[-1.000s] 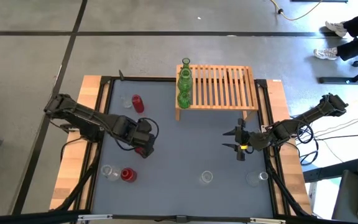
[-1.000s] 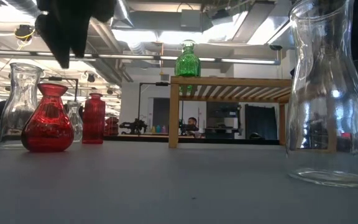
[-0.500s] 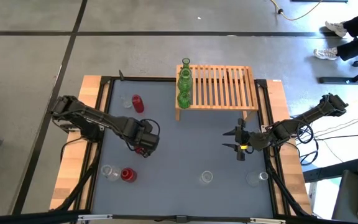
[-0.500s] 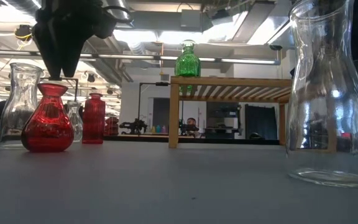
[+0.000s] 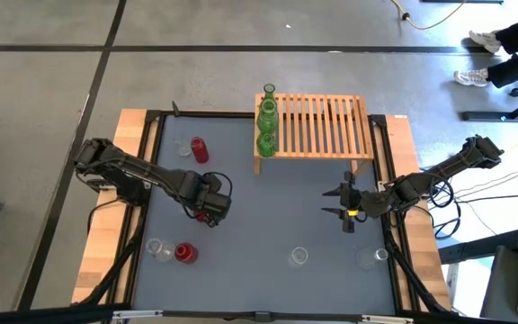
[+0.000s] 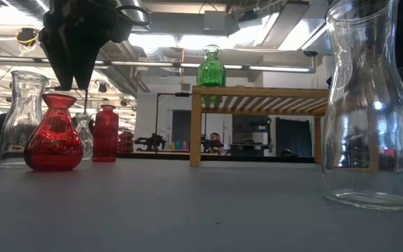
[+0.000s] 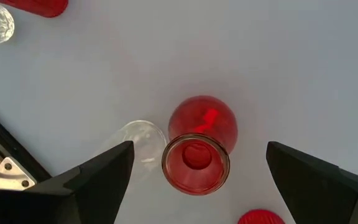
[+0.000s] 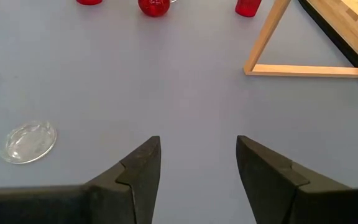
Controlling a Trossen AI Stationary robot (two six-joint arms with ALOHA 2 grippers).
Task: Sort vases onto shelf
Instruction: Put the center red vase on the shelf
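The left tool (image 5: 207, 214) hangs over the grey counter (image 5: 268, 225), pointing down, its two fingers (image 7: 73, 186) spread wide apart with nothing between them at their own level. Seen from the left wrist, a squat red vase (image 7: 199, 149) stands directly under the gap between those fingers, mouth up, untouched. From the low view the dark tool (image 6: 71, 77) sits just above the neck of that red vase (image 6: 53, 136) without touching it.

Taking the squat red vase as the landmark: a clear vase (image 5: 156, 247) stands just beside it on the side toward the counter's left edge; in the low view this clear vase (image 6: 21, 119) rises taller than the red one. A cylindrical red vase (image 5: 199, 149) stands well apart from it, toward the shelf (image 5: 326, 126), with a small clear one (image 5: 183, 149) next to it. Two more clear vases (image 5: 299, 257) (image 5: 367, 258) stand along the counter's near edge, well away to the right.

The shelf stands at the far side of the counter; green vases (image 5: 266, 121) line its left end.

The right tool (image 5: 345, 213) waits above bare counter just in front of the shelf, its fingers (image 8: 138, 171) parted and empty.
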